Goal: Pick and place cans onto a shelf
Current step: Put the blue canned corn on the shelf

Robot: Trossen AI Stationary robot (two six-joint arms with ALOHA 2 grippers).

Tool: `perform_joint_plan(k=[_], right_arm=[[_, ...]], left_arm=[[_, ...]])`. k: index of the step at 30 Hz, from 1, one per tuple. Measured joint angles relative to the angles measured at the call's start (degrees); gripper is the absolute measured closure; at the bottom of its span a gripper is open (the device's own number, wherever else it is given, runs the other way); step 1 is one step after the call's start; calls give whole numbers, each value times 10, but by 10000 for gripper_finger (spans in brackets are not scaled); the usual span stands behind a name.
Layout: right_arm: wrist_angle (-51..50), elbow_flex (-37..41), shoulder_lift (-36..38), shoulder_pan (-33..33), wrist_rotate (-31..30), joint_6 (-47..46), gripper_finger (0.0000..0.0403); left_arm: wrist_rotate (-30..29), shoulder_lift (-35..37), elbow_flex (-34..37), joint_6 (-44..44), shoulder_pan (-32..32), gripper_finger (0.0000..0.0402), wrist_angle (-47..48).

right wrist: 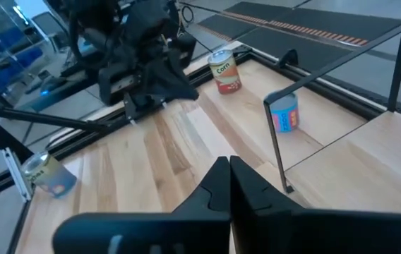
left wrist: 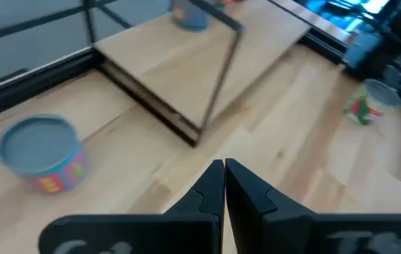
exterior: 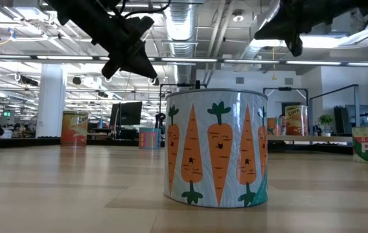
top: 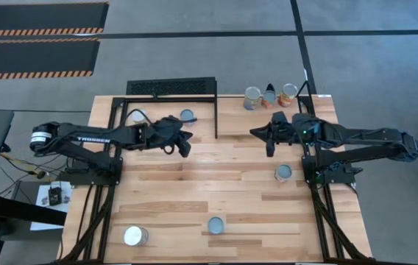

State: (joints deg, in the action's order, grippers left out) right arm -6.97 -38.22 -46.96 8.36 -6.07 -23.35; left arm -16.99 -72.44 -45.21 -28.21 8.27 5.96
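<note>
Overhead, left gripper (top: 188,149) and right gripper (top: 269,147) facing across the table (top: 194,191), jaws closed, empty.

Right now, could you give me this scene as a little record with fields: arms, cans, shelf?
left gripper: shut, empty, in the air beside the shelf
right gripper: shut, empty, in the air on the shelf's other side
shelf: at the table's far edge, black frame bars around it
blue can: upright on the table, left of the shelf
corn can: at the table's far left corner
far cans: three, on the shelf
loose cans: one at the right, two near the front edge
</note>
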Motion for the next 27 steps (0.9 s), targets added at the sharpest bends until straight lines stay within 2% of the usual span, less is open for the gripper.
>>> perform_joint_plan(k=[9,15,21,24,27], right_arm=[[-2,0,-30,0,21,42,392],[-1,0,-44,0,22,43,392],[8,0,-45,5,5,0,392],[17,0,-45,12,-3,-22,392],[32,0,-45,16,-4,-28,392]], left_arm=[[3,1,-1,-12,43,401,28],[80,1,-1,27,102,401,48],[121,0,-1,133,144,368,87],[114,-17,0,201,149,339,79],[102,-49,-1,263,152,310,23]])
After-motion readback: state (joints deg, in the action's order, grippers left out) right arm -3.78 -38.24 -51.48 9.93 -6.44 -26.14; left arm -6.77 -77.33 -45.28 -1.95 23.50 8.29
